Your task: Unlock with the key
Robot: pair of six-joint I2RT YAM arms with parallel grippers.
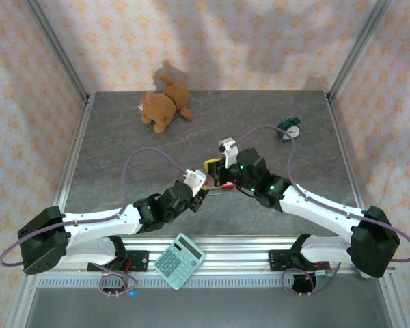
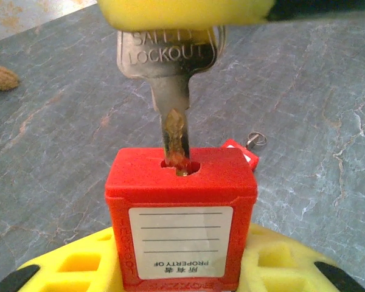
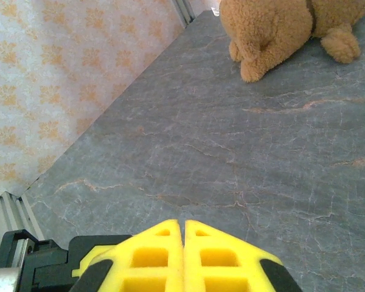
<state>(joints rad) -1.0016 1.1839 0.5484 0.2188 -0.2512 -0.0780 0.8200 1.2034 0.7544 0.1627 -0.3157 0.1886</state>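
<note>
My left gripper (image 2: pixel 181 271) is shut on a red padlock (image 2: pixel 181 213), which stands between its yellow fingers (image 2: pixel 67 267) with the white label facing the camera. A silver key (image 2: pixel 169 67) stamped LOCKOUT points down with its blade in the keyhole on the padlock's top. Its head is pinched by the yellow fingers (image 2: pixel 182 12) of my right gripper (image 3: pixel 184 226), whose pads are pressed together. In the top view the two grippers (image 1: pixel 203 195) (image 1: pixel 219 179) meet at the table's middle. A small red tag with a ring (image 2: pixel 242 152) lies just behind the padlock.
A brown teddy bear (image 1: pixel 164 106) lies at the back of the table, left of centre. A teal object (image 1: pixel 289 128) sits at the back right. A teal calculator (image 1: pixel 179 261) rests on the rail between the arm bases. Patterned walls close three sides.
</note>
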